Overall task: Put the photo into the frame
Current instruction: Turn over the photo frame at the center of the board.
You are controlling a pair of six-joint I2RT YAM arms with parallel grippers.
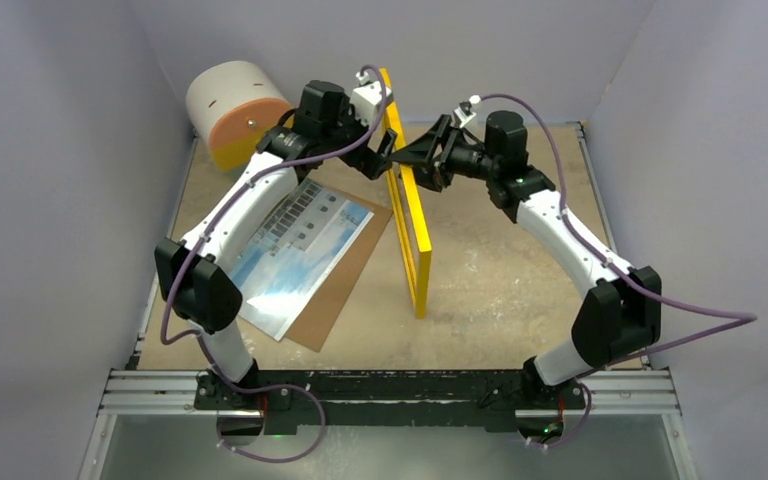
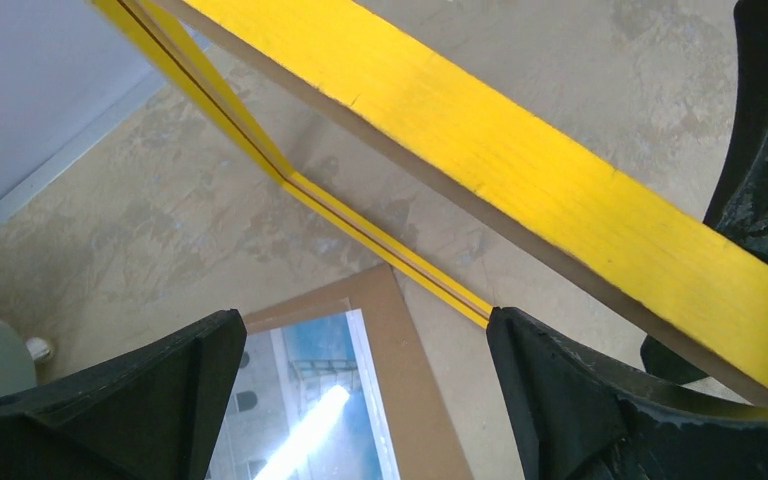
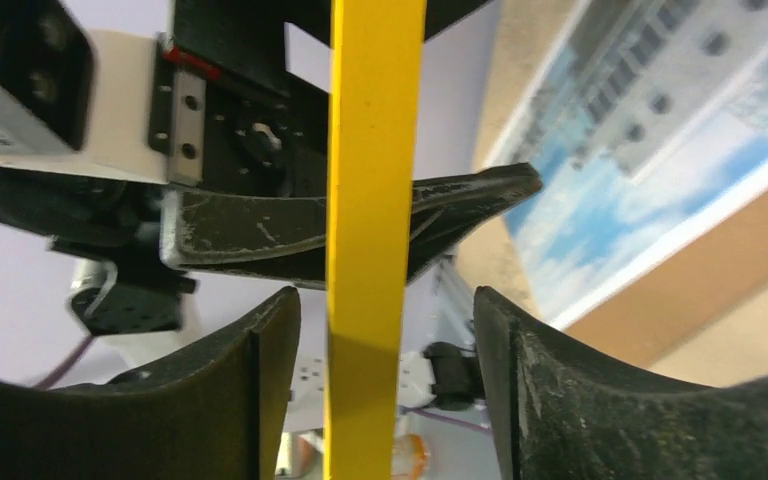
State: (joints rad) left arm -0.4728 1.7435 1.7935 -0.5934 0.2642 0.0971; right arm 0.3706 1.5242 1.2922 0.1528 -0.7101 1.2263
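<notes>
The frame [image 1: 412, 225] stands upright on one long edge in the middle of the table [image 1: 500, 280], running from near the far edge toward the near edge and tilted a little, with its yellow face turned to the right side

My right hand [image 1: 410, 165] reaches in from the right to the frame's upper far part. In my right wrist view its two fingers [image 3: 560, 390] stand on either side of the yellow bar [image 3: 375, 150], and I can see a gap between the bar and each finger, so this hand is released and grips nothing

My left hand [image 1: 385, 150] comes at the same upper part of the frame from the left. It is spread wide and holds nothing. In my left wrist view the yellow bar [image 2: 520, 160] crosses at a slant from the upper left down to the right-side finger [image 2: 580, 400] and meets it at the lower right; it looks as if the bar leans on that finger, though I cannot tell for certain that they touch. From my right wrist, one finger of the left hand [image 3: 260, 235] lies across behind the bar

The photo [image 1: 300, 250] lies flat and picture side up on the left half of the table, well apart from the frame's near end. It rests on a brown board [image 1: 345, 280], which shows as a border along the photo's right and near sides. My left arm passes above its far left part

A pale round-topped little chest of drawers with an orange and yellow front stands in the far left corner of the table
</notes>
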